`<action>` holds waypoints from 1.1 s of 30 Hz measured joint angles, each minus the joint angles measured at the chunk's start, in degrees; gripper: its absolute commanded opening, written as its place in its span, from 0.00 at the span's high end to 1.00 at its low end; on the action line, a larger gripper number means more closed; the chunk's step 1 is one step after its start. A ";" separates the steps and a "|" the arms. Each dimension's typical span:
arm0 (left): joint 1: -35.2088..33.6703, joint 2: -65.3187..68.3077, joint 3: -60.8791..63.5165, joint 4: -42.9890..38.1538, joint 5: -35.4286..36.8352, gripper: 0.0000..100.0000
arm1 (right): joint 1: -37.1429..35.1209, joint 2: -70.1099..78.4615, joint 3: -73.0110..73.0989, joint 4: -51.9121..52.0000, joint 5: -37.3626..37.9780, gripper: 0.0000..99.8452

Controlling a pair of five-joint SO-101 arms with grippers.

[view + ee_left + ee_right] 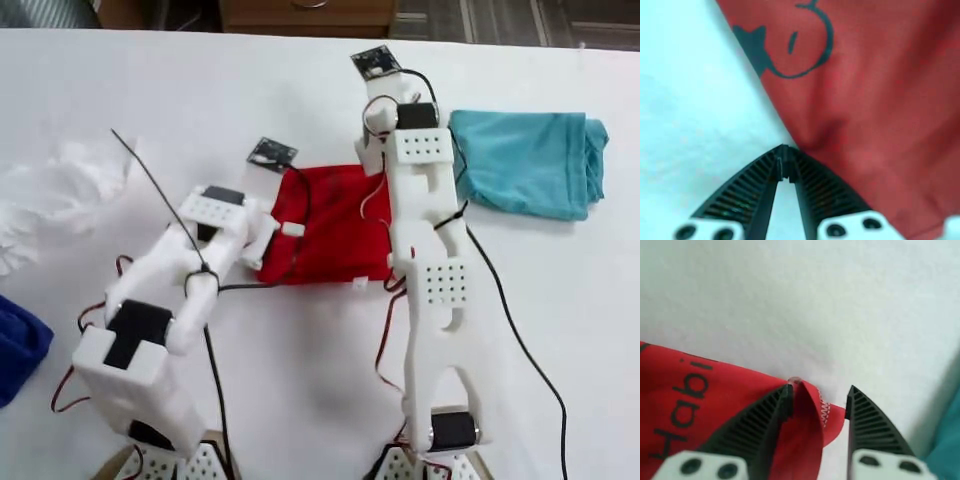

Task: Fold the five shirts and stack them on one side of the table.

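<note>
1. High view: red shirt [335, 235] lies flat as a rectangle mid-table [200, 90]. Left arm [170, 290] ends at its left edge. Right arm [435, 270] runs over its right side to the far right corner. Teal shirt [520, 160] sits folded on the right, near the red one. White shirt [60, 190] is crumpled at far left. Blue shirt [18, 345] is at the near left edge, partly cut off.
2. Left wrist view: left gripper [785, 162] has its fingers [750, 185] pressed together, tips right at the red shirt's edge where cloth meets table. Cannot tell whether any cloth is nipped. Dark print on the shirt just beyond.
3. Right wrist view: right gripper [820, 392] has its fingers [760, 425] apart. The red shirt's raised, white-stitched corner stands between them, touching one finger and clear of the other. Teal shirt shows at the side.
</note>
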 measured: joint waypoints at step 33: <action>0.18 0.00 0.00 0.00 0.00 0.97 | 5.80 1.67 0.00 2.99 -19.87 0.93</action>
